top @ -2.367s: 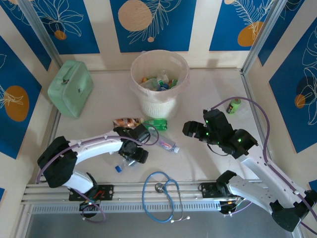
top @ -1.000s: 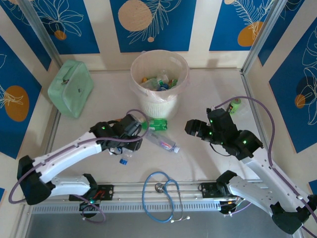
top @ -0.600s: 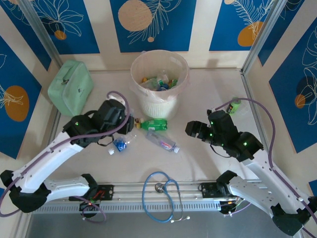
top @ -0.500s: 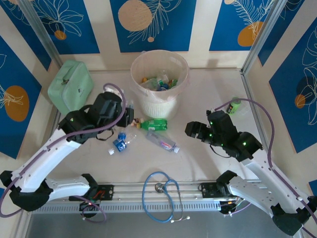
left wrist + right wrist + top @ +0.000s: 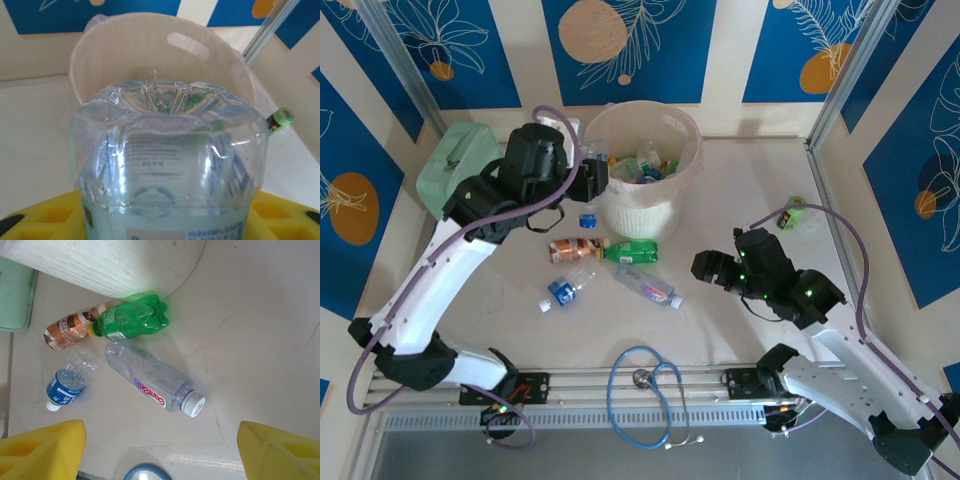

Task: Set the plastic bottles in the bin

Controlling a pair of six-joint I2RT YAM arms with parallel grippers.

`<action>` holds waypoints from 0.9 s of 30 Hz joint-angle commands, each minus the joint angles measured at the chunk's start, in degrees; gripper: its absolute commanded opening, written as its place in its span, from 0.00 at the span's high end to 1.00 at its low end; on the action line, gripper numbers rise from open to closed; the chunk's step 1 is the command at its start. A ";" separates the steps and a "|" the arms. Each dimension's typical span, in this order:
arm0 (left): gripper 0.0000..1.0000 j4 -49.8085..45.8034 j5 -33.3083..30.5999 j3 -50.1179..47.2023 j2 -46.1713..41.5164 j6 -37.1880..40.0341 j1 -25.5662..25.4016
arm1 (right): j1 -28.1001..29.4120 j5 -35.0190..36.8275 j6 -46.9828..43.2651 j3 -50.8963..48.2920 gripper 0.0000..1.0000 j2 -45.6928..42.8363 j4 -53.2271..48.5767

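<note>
Gripping a clear bottle [image 5: 167,165] in the left gripper [image 5: 592,184], clamping it between yellow fingers [image 5: 42,216] along the bottom edge of the left wrist frame. Pointing the bottle's ribbed base up-frame toward the bin [image 5: 125,50] standing behind it. Hanging just beside the left side of the bin [image 5: 635,215] in the upper middle of the overhead frame, with a blue cap [image 5: 587,219] showing below the gripper.

Hovering the right gripper [image 5: 705,266] in the right middle of the overhead frame, spread wide and gripping nothing, showing its fingers [image 5: 42,445] in the two lower corners of the right wrist frame.

Lying on the table [image 5: 740,180] below the bin, in the centre of the overhead frame: a brown-labelled bottle [image 5: 572,249] and a green bottle [image 5: 630,250] meeting end to end just beside the bin's foot, a long clear bottle with a white cap [image 5: 648,285] lower right of them, and a small blue-labelled bottle [image 5: 560,292] lower left.

Resting at the upper left, a mint-green case [image 5: 460,170]. Curling along the bottom middle, a blue stethoscope [image 5: 645,390]. Sitting at the right, a small green cylinder [image 5: 792,213].
</note>
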 commanded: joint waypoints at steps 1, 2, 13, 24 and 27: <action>0.46 4.21 2.91 7.84 5.15 1.54 2.14 | 0.93 -0.51 1.24 -0.16 0.21 -0.31 1.09; 0.46 4.73 3.15 9.36 6.46 1.46 2.50 | 1.40 -0.26 1.38 -0.08 0.21 -0.30 1.20; 0.46 11.56 9.43 18.70 16.71 -3.03 8.13 | 4.98 1.48 2.70 -0.29 0.21 1.02 1.86; 0.47 15.63 12.06 21.70 27.23 -7.60 12.37 | 6.22 1.64 1.86 0.85 0.21 4.18 2.76; 0.47 15.59 12.56 23.07 29.46 -7.84 12.92 | 6.21 1.69 1.55 1.05 0.21 4.59 2.75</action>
